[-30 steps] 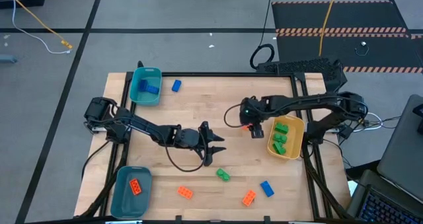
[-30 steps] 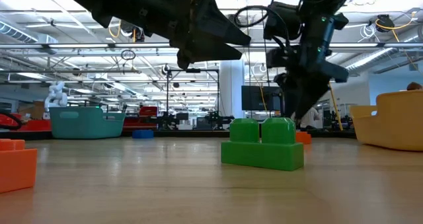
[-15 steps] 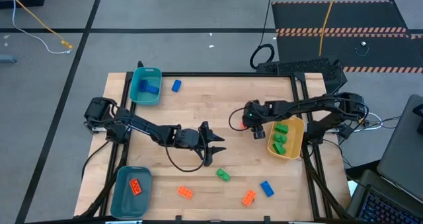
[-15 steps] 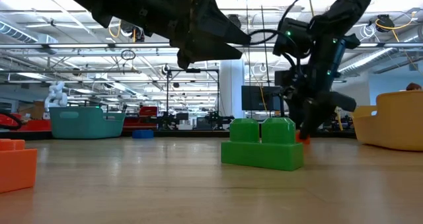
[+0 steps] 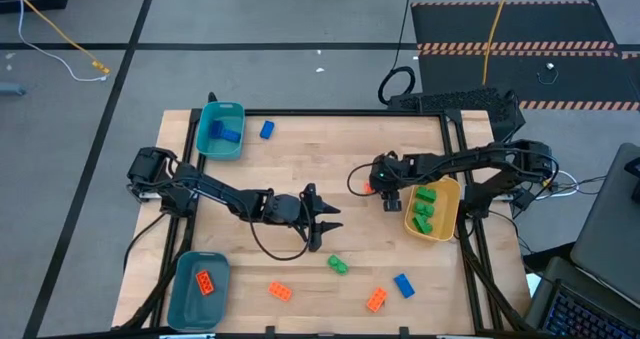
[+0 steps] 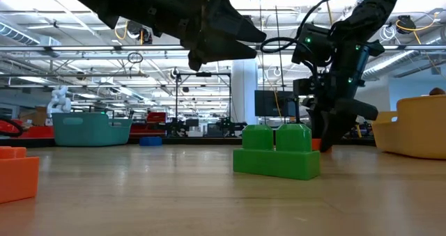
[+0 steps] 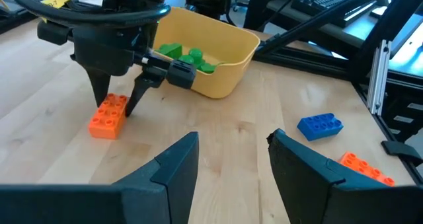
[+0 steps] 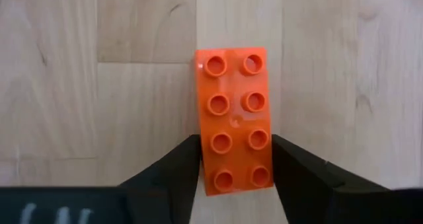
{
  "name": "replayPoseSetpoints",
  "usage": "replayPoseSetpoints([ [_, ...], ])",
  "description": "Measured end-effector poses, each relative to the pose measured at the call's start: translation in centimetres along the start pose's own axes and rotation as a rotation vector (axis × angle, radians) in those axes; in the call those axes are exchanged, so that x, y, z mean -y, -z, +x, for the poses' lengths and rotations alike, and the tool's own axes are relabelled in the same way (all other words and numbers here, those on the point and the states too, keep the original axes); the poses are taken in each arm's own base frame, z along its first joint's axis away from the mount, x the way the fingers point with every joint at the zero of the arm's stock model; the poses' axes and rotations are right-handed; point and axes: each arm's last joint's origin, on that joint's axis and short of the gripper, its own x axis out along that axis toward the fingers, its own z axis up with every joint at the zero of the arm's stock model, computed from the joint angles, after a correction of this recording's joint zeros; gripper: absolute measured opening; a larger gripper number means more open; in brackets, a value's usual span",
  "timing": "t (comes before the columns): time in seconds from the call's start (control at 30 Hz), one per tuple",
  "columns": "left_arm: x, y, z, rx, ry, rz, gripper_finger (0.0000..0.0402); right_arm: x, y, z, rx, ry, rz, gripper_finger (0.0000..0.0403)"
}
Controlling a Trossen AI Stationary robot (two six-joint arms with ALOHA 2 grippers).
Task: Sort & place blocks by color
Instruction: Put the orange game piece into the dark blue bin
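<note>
The right end effector [image 5: 384,193] stands low over the bench near the yellow bin. Its two dark fingers [image 8: 178,164] lie against the long sides of an orange eight-stud plastic brick [image 8: 232,121], pinching it where it rests flat on the wood. The left end effector [image 5: 320,226] hangs above mid-bench with its fingers spread and nothing between them.

Counts:
- **Orange bricks:** four. They are the pinched one, two loose orange bricks [image 5: 280,291] [image 5: 376,299] near the front edge, and an orange brick in the near teal bin [image 5: 204,283].
- **Blue bricks:** four. There are two blue bricks in the far teal bin [image 5: 227,132], a blue brick just beside that bin [image 5: 266,129] and a blue brick at the front [image 5: 403,284].
- **Green bricks:** a loose green brick [image 5: 337,265] lies just in front of the left end effector, and three green bricks in the yellow bin [image 5: 424,207] can be made out.
- **Bins:** a far teal rectangular bin [image 5: 207,139], a near teal rectangular bin [image 5: 183,297] and a yellow-orange plastic bin [image 5: 449,211].

All bricks are small, glossy and studded on top.

The light wooden bench [image 5: 300,164] has a black frame. It stands on a grey floor [image 5: 250,39] crossed by dark lines, with a yellow cable [image 5: 60,39] and a black mat edged in striped tape [image 5: 510,24]. The low view shows a large hall with ceiling trusses and lights behind.
</note>
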Motion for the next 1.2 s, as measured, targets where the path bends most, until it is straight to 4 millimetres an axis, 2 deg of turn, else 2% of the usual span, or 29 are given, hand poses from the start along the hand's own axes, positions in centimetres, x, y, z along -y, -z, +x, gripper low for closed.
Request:
replayPoseSetpoints([
  [0.1,0.0,0.0,0.0,0.000,0.000,0.005,0.0184,-0.2,-0.2,0.0,0.013,-0.005,-0.014,0.0131],
  [0.3,0.0,0.0,0.0,0.003,0.001,0.018,0.0184,-0.9,-0.4,-0.3,0.030,-0.014,0.007,0.0131],
  [0.37,0.0,0.0,0.0,0.003,0.001,0.030,0.0184,-1.1,-0.9,-0.7,0.084,-0.017,0.028,0.0131],
  [0.5,0.2,0.0,0.0,0.007,-0.009,0.084,0.0184,-1.7,-2.3,-2.8,0.274,-0.022,0.052,0.0131],
  [0.63,0.7,0.1,-0.2,0.023,-0.041,0.138,0.0184,-2.5,-3.3,-6.1,0.480,-0.019,0.023,0.0131],
  [0.77,0.8,-0.1,-0.3,0.057,-0.139,0.162,0.0184,-3.0,-3.3,-8.7,0.595,-0.024,0.003,0.0131],
  [0.9,0.6,-0.4,-0.4,0.103,-0.249,0.166,0.0184,-3.6,-3.5,-10.3,0.697,-0.036,-0.010,0.0131],
  [1.03,0.5,-0.6,-0.4,0.119,-0.242,0.186,0.0185,-4.3,-4.2,-10.9,0.785,-0.036,-0.065,0.0131],
  [1.2,0.5,-0.6,-0.4,0.114,-0.239,0.188,0.0185,-4.5,-4.8,-9.6,0.833,-0.025,-0.081,0.0131],
])
